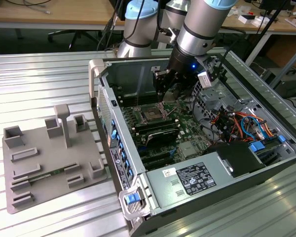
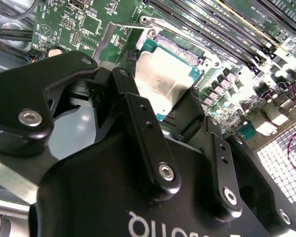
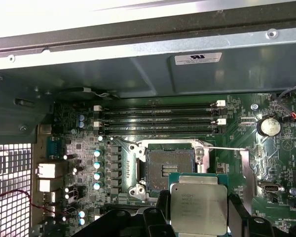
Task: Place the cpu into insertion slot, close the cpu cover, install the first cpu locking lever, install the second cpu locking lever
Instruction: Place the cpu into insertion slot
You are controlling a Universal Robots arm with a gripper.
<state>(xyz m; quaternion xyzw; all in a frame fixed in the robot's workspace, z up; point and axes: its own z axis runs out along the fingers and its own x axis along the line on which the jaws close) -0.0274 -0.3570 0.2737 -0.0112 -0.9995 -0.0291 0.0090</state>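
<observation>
My jaws clamp the cpu (image 3: 198,210) by opposite edges, held flat; in the exterior view the empty insertion slot (image 1: 152,115) lies near, toward seven o'clock.

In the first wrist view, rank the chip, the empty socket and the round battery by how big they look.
1. chip, though it sits nearer the camera, so its lead over the socket is unsure.
2. socket.
3. round battery, clearly the smallest.
</observation>
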